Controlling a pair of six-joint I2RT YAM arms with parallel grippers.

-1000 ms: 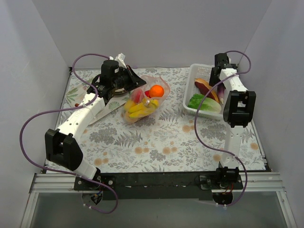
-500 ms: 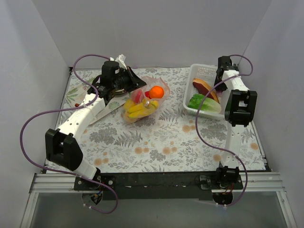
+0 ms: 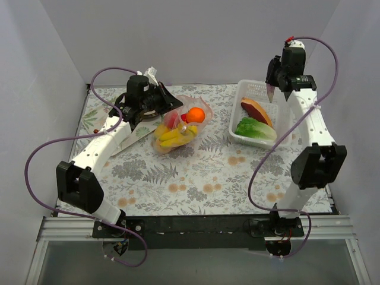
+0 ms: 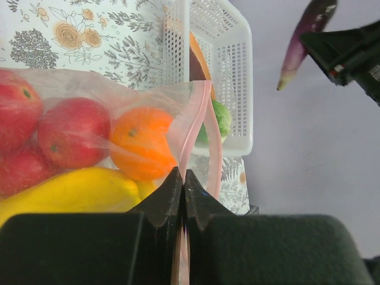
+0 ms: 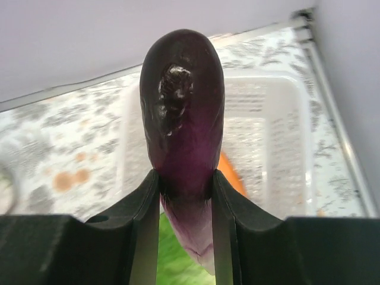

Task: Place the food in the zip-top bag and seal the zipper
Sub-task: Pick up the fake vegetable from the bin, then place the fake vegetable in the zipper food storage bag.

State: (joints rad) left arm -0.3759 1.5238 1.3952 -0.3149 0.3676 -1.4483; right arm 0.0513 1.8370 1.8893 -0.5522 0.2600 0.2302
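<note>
The zip-top bag (image 3: 178,127) lies at the table's back centre and holds a banana (image 4: 71,190), an orange (image 4: 142,142) and red fruits (image 4: 71,130). My left gripper (image 4: 182,178) is shut on the bag's pink zipper (image 4: 202,119) and holds the mouth edge up; in the top view it (image 3: 172,107) is at the bag's left. My right gripper (image 5: 184,178) is shut on a purple eggplant (image 5: 183,107) and holds it in the air above the white basket (image 3: 255,89). The eggplant also shows in the top view (image 3: 271,92) and the left wrist view (image 4: 306,35).
The white slotted basket at the back right holds a green leafy piece (image 3: 254,127) and an orange-brown slice (image 3: 255,111). Grey walls stand close behind and on both sides. A flat wrapper lies under my left arm (image 3: 139,133).
My right arm has risen and straightened, lifting the eggplant up out of the basket. My left gripper and the bag have not moved.
</note>
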